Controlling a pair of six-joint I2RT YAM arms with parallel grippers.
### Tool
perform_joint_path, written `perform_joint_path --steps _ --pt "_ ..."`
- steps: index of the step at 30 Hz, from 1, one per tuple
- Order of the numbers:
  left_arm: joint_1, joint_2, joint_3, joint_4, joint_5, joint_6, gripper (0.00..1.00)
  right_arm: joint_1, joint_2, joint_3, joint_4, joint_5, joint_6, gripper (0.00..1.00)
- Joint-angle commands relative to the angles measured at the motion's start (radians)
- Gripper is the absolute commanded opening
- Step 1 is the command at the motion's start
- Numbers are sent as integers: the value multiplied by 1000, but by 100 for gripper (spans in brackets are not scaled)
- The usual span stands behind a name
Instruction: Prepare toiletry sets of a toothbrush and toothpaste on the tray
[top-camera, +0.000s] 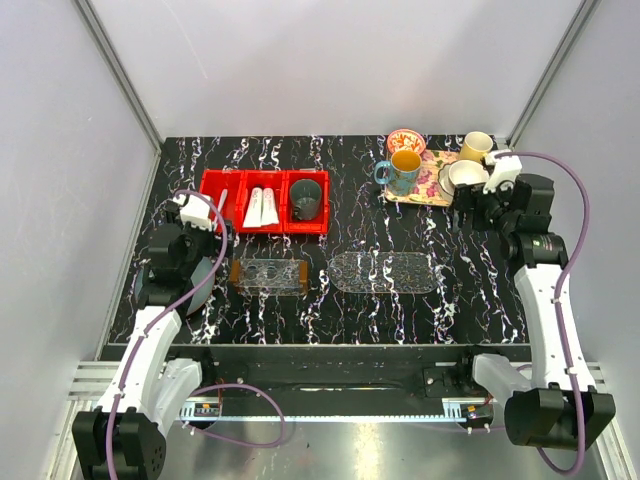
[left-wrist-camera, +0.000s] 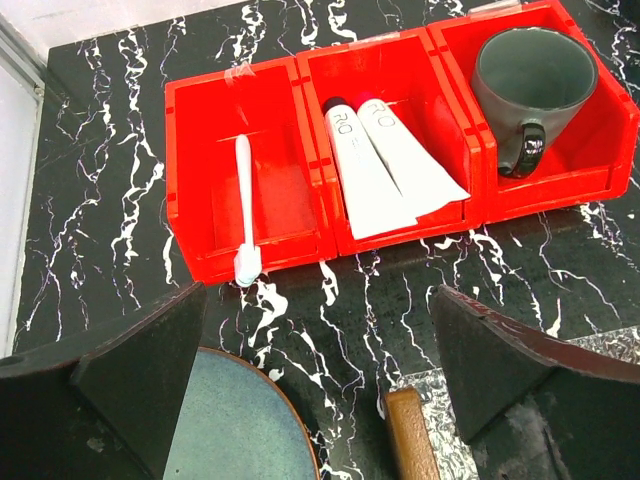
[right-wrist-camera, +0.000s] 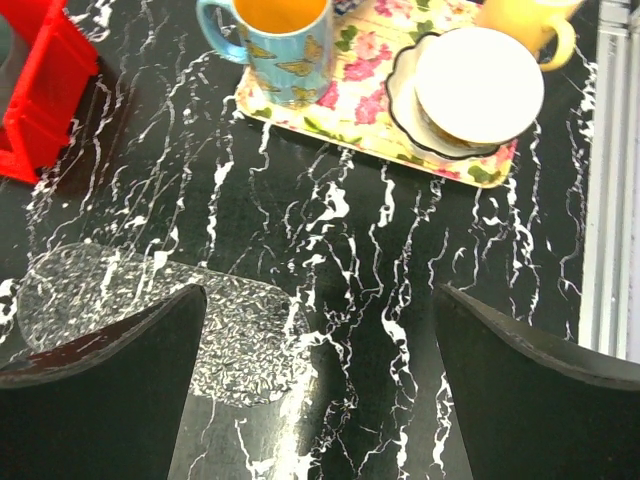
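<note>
Both jaws wide open, empty. Slim pale plastic toothbrush (left-wrist-camera: 244, 205) lies low in red plastic bin (left-wrist-camera: 185, 180). Descent risks clipping wall, grip slipping.

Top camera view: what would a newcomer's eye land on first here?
The row of three red bins at the back left of the black marble table stands out most, holding a toothbrush, two white toothpaste tubes and a grey mug. Next comes the floral tray of colourful mugs at the back right. The small clear tray sits empty in front of the bins.
</note>
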Motion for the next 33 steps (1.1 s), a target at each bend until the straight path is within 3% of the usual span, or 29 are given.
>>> perform_joint_path --steps 1,7,20,25,33 --pt "5 6 24 -10 -11 50 99 49 33 86 -56 -45 -50 100" --pt "5 32 50 -45 -25 44 99 278 117 135 -105 91 -95 100" --pt "65 79 76 -117 84 42 99 701 392 308 -170 179 -193 97" --pt "102 80 103 -225 242 134 99 761 476 377 -177 132 -196 97" --pt "122 113 176 -510 347 347 96 780 550 432 -179 70 -165 97"
